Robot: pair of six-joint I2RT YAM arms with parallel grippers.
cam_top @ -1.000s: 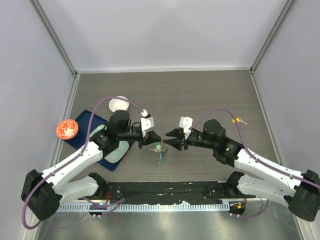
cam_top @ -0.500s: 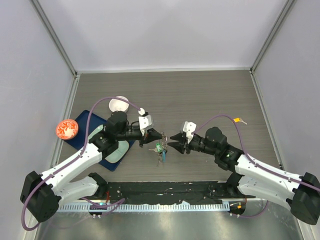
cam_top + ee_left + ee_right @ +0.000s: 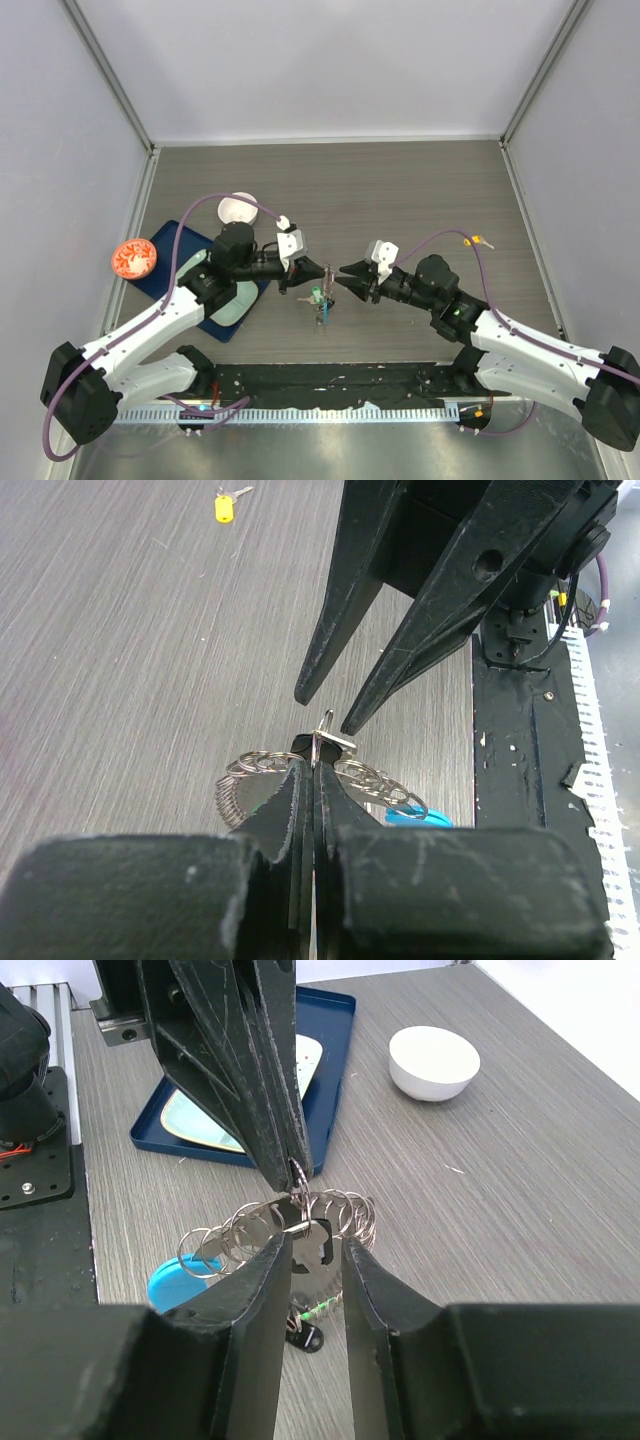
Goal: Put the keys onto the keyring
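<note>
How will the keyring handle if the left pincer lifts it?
Probably floppy: the keyring is a fan of loose rings, so it should sag and swing below the left pincer. The blue tag and black fob likely dangle lowest. Thin smooth metal, pinched at one loop, may slip or twist.

The dark wood-grain table [image 3: 400, 180] carries a blue tray [image 3: 158, 272] at 8 o'clock, a white bowl [image 3: 238, 208] at 10 o'clock and a small yellow-tagged key [image 3: 478, 240] well apart at 3 o'clock.
</note>
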